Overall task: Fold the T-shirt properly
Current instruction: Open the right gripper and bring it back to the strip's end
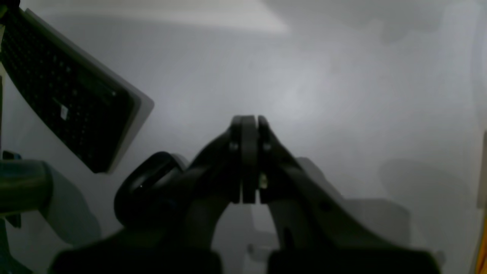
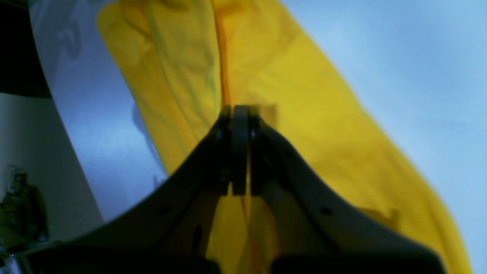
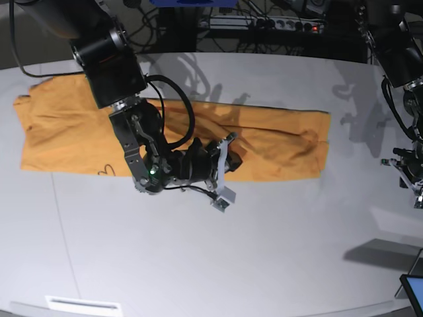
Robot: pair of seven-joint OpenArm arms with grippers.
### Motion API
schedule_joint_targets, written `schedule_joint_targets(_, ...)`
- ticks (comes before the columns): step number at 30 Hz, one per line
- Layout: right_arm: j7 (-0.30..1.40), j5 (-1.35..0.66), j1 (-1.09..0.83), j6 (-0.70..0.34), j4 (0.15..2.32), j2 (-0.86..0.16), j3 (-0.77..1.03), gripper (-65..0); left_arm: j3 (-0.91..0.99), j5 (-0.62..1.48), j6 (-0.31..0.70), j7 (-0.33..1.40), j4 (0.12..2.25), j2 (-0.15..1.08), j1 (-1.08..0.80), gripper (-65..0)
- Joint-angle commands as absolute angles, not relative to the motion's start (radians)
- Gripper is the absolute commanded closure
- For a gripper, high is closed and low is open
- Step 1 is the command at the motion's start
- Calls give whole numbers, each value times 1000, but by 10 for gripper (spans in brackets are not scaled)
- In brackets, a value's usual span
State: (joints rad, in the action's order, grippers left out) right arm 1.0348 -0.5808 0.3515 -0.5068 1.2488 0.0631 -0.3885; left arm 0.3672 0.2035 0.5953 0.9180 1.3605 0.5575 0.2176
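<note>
While my right hand [image 2: 239, 114] hangs pressed together over the shirt [image 3: 277, 142], nothing is pinched. My left hand [image 1: 249, 121], also pressed together, hovers above bare desk [image 1: 342, 95]

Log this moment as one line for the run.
T-shirt: long band on table | right gripper: shut, over cloth, no grip seen | left gripper: shut, over bare table

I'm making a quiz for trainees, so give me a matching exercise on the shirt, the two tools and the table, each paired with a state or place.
Things:
1. T-shirt
2. right tool
3. left tool
4. table

States or places:
A. shut, above bare table
B. pale grey, underneath everything
C. orange-yellow, lying in a long band
D. shut, over the cloth

Pairs: 1-C, 2-D, 3-A, 4-B
</note>
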Motion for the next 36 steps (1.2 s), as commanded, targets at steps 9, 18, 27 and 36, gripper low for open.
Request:
schedule_joint_targets(9,944,-601,383,-581,1168,73,-387,-3,372,54,587,820,1372,593,193,0)
schedule_joint_targets(18,937,-601,364,-584,1141,87,-387,-3,375,45,587,816,1371,595,153,0)
schedule_joint_targets(27,943,-602,308,-584,1150,94,-386,-3,378,45,587,816,1372,595,151,0)
schedule_joint_targets(36,978,-687,232,-584,1268,87,-387,-3,375,45,587,816,1376,595,153,0)
